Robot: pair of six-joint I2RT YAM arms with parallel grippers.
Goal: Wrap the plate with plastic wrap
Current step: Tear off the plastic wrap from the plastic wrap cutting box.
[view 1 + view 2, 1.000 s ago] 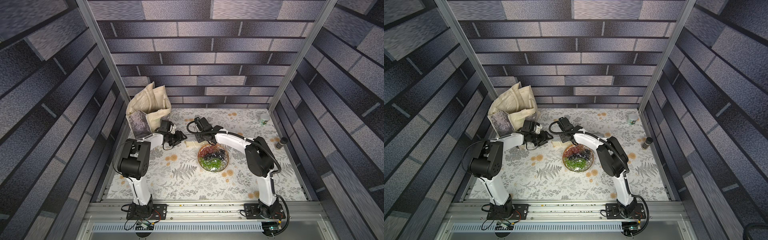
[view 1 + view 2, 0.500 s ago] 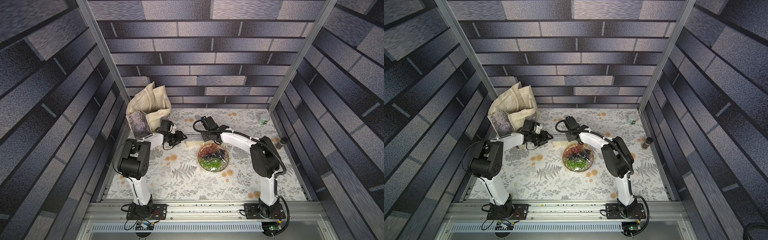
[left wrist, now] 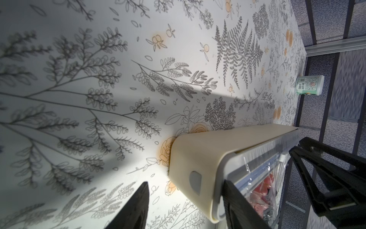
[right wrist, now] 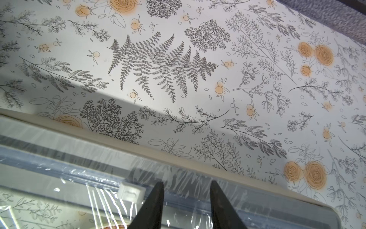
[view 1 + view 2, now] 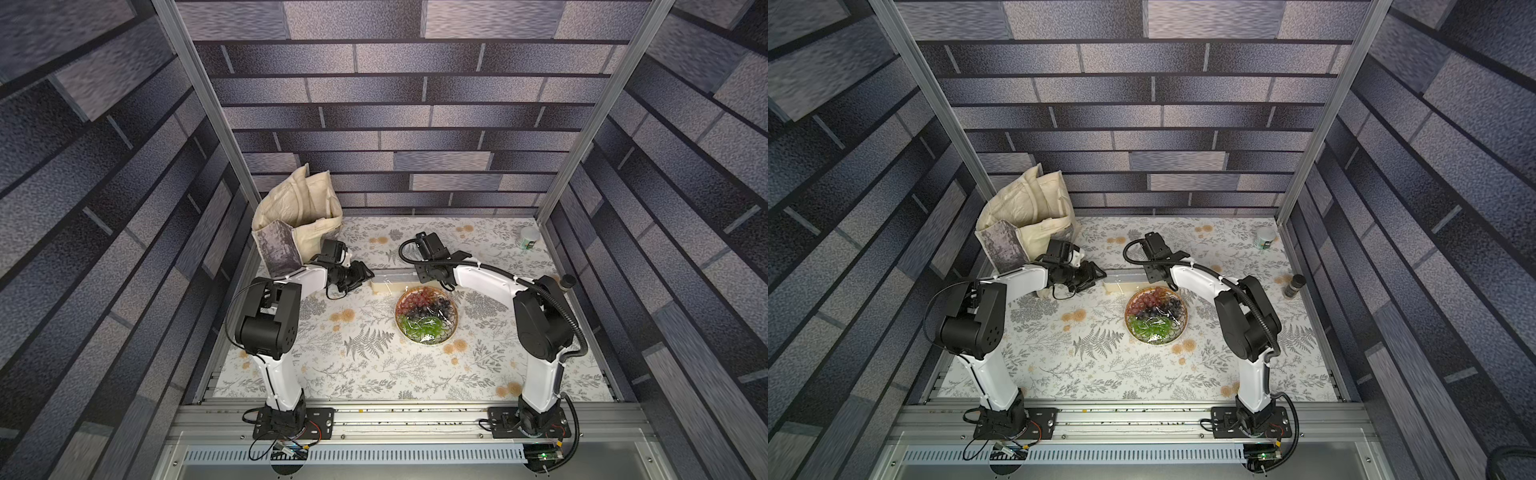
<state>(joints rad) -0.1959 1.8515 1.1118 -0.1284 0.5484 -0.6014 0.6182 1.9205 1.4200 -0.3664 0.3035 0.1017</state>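
Observation:
The plate [image 5: 427, 309] [image 5: 1156, 316] of red, dark and green grapes lies mid-table in both top views, with glossy plastic wrap [image 5: 432, 328] over it. Just behind it lies the cream-and-grey dispenser box [image 5: 392, 286] [image 3: 198, 150]. My left gripper [image 5: 365, 274] [image 3: 186, 183] is open around the box's left end; one finger [image 3: 237, 202] touches the grey edge, the other [image 3: 136, 208] stands apart. My right gripper [image 5: 432, 276] [image 4: 187, 183] is open over the box's right part, its fingers above the plastic wrap [image 4: 178, 178]. A white slider [image 4: 131, 191] sits beside them.
A cream tote bag [image 5: 299, 220] stands at the back left, close behind the left arm. A white-lidded jar [image 5: 528, 239] [image 3: 310, 85] is in the back right corner. A small dark bottle [image 5: 566, 282] stands by the right wall. Metal frame posts edge the table.
The right wrist has slid to the right along the dispenser box. The left arm, box and plate have stayed in place.

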